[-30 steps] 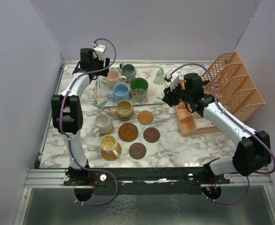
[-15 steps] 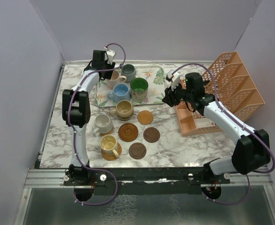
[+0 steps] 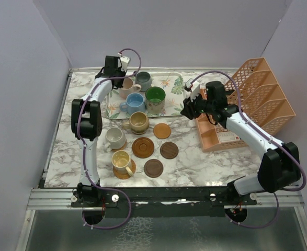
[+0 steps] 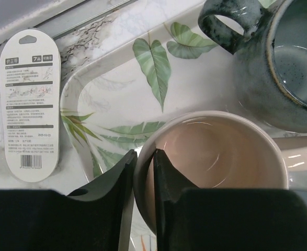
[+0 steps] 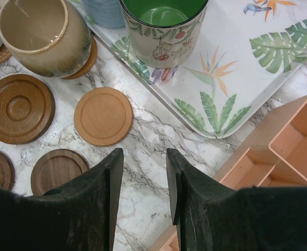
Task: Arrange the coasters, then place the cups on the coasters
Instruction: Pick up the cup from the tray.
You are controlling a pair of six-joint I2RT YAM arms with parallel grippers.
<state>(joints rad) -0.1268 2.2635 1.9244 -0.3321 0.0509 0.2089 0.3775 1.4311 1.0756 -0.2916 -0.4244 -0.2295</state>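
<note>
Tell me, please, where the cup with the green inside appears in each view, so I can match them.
Top external: the green-inside cup sits mid-picture on the leaf-patterned tray, right of the light blue cup.
Left wrist: not in it.
Right wrist: top centre, at the tray's edge.
Shared landmark: the leaf-patterned tray, in all three views.

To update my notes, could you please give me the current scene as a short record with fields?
Left gripper: shut on the pink cup rim
Right gripper: open, empty, over the table
On tray: pink cup, grey cup, blue cup, green cup
On coasters: tan cup, white cup, yellow cup
Bare coasters: four
</note>
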